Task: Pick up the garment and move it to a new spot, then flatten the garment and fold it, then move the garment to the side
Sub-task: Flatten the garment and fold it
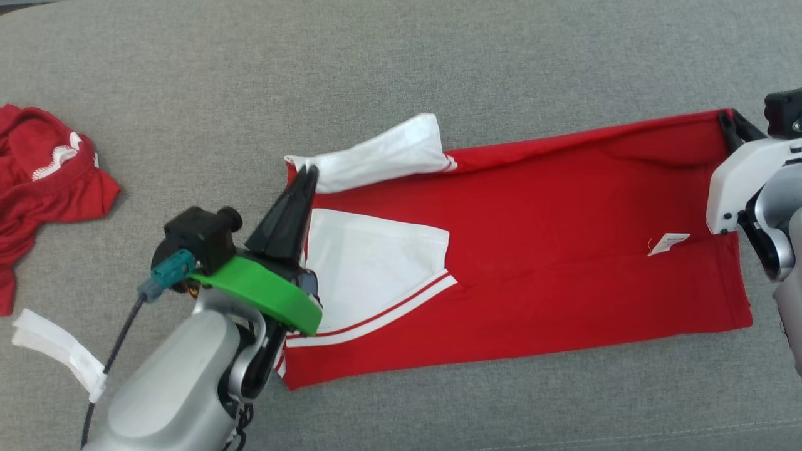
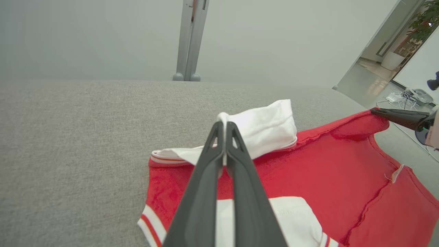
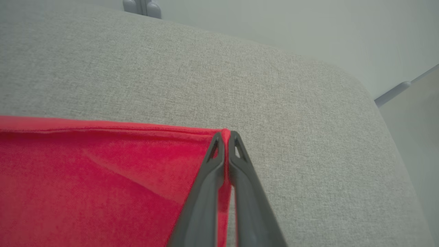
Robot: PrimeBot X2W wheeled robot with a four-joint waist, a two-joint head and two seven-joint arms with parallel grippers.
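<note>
The tag (image 1: 669, 242) on the garment (image 1: 564, 207) is illegible.

Garment (image 1: 532, 263) spread on upholstered surface (image 1: 438, 62), centre to right. Left gripper (image 1: 308, 174) located at its far left corner, right gripper (image 1: 727, 120) at far right corner. Second garment (image 1: 44, 169) heaped far left, well apart.

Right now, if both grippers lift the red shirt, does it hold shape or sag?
Likely sags: the shirt lies limp and creased between left gripper and right gripper, each pinching an edge. Probably light, thin cloth. The sleeve, folded over loosely, may flop open.
</note>
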